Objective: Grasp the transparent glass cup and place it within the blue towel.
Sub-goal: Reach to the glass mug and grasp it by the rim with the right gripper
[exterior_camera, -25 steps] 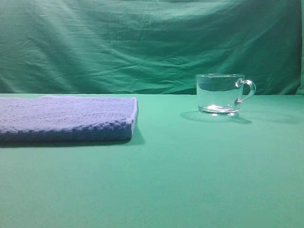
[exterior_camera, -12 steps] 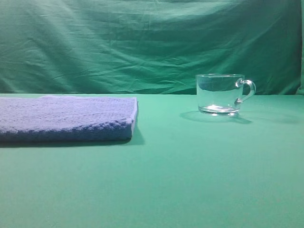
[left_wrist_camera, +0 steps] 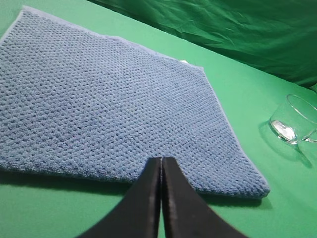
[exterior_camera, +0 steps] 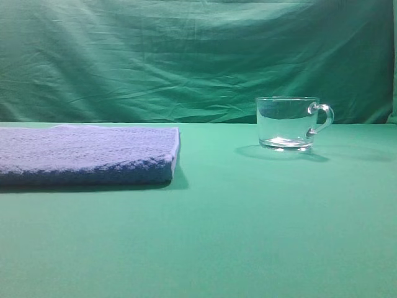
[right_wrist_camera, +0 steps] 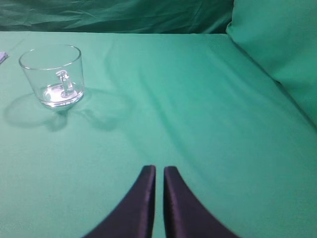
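Nothing moved; transparent glass cup [exterior_camera: 287, 123] stands upright, empty.

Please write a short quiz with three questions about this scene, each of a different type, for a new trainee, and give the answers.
1. True or false: the transparent glass cup stands upright on the green table, apart from the blue towel.
2. In the exterior high view, the cup's handle points: A) left, toward the towel; B) right, away from the towel; C) straight up.
3. Fill in: the left end effector hangs over the near edge of the ____, with its fingers together.

Key: 1 true; 2 B; 3 towel.
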Controlling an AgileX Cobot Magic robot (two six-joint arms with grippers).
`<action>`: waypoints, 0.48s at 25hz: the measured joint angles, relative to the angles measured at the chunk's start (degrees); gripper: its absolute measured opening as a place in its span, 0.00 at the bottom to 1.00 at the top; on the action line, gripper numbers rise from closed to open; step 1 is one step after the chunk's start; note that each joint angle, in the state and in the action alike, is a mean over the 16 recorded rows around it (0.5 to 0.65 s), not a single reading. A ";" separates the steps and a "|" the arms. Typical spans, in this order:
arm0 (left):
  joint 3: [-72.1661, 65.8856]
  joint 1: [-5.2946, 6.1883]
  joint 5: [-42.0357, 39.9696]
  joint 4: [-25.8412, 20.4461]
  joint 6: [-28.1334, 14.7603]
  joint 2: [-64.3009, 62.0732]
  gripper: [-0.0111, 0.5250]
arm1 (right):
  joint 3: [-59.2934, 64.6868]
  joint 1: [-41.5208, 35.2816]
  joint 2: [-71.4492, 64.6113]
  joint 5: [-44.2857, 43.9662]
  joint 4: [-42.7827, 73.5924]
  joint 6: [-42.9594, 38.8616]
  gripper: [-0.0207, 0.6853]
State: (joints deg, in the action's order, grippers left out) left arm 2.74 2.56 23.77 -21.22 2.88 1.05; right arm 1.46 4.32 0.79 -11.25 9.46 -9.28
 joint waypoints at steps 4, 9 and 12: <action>0.00 0.00 0.00 0.00 0.00 0.00 0.02 | -1.83 0.00 -0.63 5.41 0.00 -0.54 0.10; 0.00 0.00 0.00 0.00 0.00 0.00 0.02 | -7.00 0.00 -4.62 8.69 0.09 -1.16 0.10; 0.00 0.00 0.00 0.00 0.00 0.00 0.02 | -11.68 0.00 -9.29 6.65 0.21 -1.28 0.10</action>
State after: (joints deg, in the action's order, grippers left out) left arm 2.74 2.56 23.77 -21.22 2.88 1.05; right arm -10.21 4.32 -8.50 -4.60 9.68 -10.56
